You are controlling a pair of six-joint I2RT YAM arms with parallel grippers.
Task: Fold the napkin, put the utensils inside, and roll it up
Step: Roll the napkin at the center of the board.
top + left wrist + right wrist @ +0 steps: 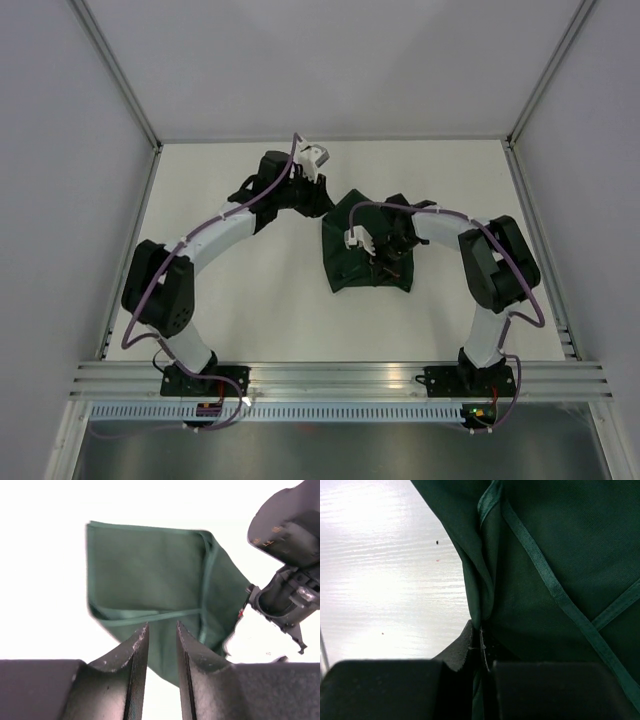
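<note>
The white table (250, 310) fills the middle of the top view, with grey walls around it. The napkin (340, 268), a dark green cloth, lies a little right of the centre of that view. It is crumpled and partly folded, and its hem bands cross each other in the right wrist view. The right gripper (388, 266) is over the napkin, and its fingers (465, 647) are pressed together on a raised fold of the cloth, at the lower centre of the right wrist view. The left gripper (318, 203) is at the upper left of the napkin, just beside its edge. Its jaws stand a little apart and nothing is between them.
</note>
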